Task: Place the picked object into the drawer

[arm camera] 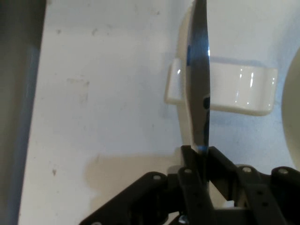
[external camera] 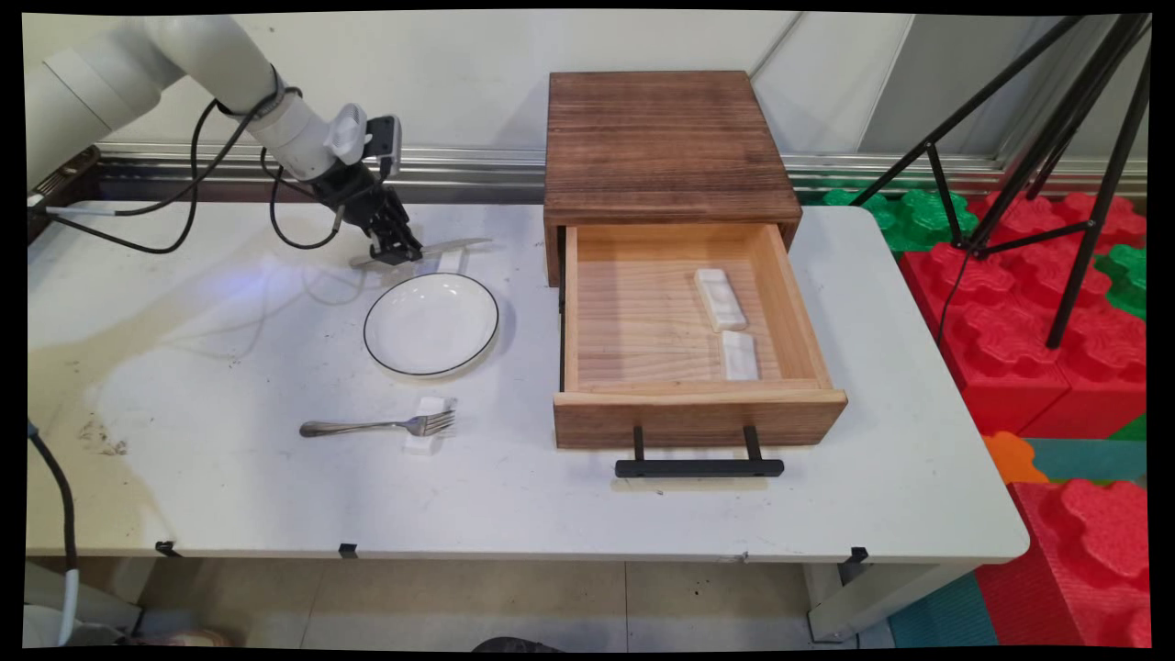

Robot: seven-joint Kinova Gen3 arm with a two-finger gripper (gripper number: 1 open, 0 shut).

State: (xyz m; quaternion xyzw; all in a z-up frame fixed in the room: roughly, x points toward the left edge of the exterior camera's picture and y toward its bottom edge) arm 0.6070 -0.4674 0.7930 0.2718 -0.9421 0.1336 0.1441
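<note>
Well, I count one silver table knife [external camera: 431, 250], one silver metal fork [external camera: 378, 427], one round white plate with a thin dark rim [external camera: 430, 324], and four small white glazed rests on my feeds. The black two-finger gripper [external camera: 397, 253] sits in the upper left of the main view, clamped on the knife's handle end; in the hand view its fingers [arm camera: 190, 161] pinch the knife [arm camera: 199, 84] edge-on, the thin polished blade running up the frame. The blade crosses over one glossy white rest [arm camera: 243, 91]; I cannot tell whether it touches it. That rest [external camera: 450, 263] lies just above the plate. The fork lies left of centre, below the plate, its tines on a second rest [external camera: 429, 433]. Two more rests [external camera: 720, 298] [external camera: 740, 355] lie in the open pale-wood drawer [external camera: 597, 312] of a dark-stained wooden box [external camera: 661, 147] right of centre; the drawer has a black bar handle [external camera: 699, 467]. The white arm [external camera: 220, 73] slants down from the upper left corner, wrist angled toward the smooth white counter [external camera: 229, 477], black cables [external camera: 184, 193] looping beneath it.
</note>
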